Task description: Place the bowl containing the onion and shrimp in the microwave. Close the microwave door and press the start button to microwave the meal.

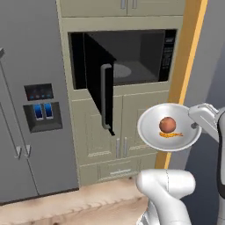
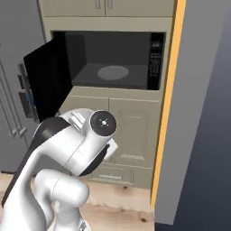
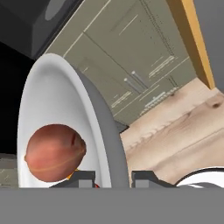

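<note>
I have the bowl pinched by its right rim in the gripper; the fingers are narrowly parted, one on each side of the rim wall. The onion and shrimp sit inside it. The bowl hangs in the air in front of the lower cabinet doors. The microwave cavity lies above and to the left, with the microwave door swung wide open. I judge the next move needs lift first, then a push inward, keeping the bowl level.

- We see the bowl smooth, pale, faintly glossy.
- The microwave door looks glossy black.
- The floor is light grained wood.
- The cabinet doors look matt beige.
</note>
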Robot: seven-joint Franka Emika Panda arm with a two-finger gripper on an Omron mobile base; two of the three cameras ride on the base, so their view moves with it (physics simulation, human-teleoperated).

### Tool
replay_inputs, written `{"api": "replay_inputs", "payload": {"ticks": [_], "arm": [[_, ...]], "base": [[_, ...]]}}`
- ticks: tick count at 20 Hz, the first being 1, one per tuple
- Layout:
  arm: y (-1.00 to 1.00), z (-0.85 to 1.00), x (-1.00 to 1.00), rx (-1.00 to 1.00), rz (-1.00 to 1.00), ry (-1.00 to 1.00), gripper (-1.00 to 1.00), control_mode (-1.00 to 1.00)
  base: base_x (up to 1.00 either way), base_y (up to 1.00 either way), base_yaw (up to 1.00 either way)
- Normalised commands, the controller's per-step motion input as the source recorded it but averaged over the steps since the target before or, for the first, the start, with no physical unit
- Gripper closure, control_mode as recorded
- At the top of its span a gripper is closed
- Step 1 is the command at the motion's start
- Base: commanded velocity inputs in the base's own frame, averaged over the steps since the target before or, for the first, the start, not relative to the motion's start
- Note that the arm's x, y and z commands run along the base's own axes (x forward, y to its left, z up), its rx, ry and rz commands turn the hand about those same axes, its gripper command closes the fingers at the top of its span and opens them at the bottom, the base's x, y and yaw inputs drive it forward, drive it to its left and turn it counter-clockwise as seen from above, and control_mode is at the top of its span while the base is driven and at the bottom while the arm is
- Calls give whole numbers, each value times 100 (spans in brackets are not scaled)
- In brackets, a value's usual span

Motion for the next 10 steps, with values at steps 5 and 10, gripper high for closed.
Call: {"api": "replay_inputs", "payload": {"ticks": [5,10], "arm": [[0,0,0,0,0,0,100,100],[0,0,0,0,0,0,100,100]], "base": [[46,-33,36],[51,-40,25]]}}
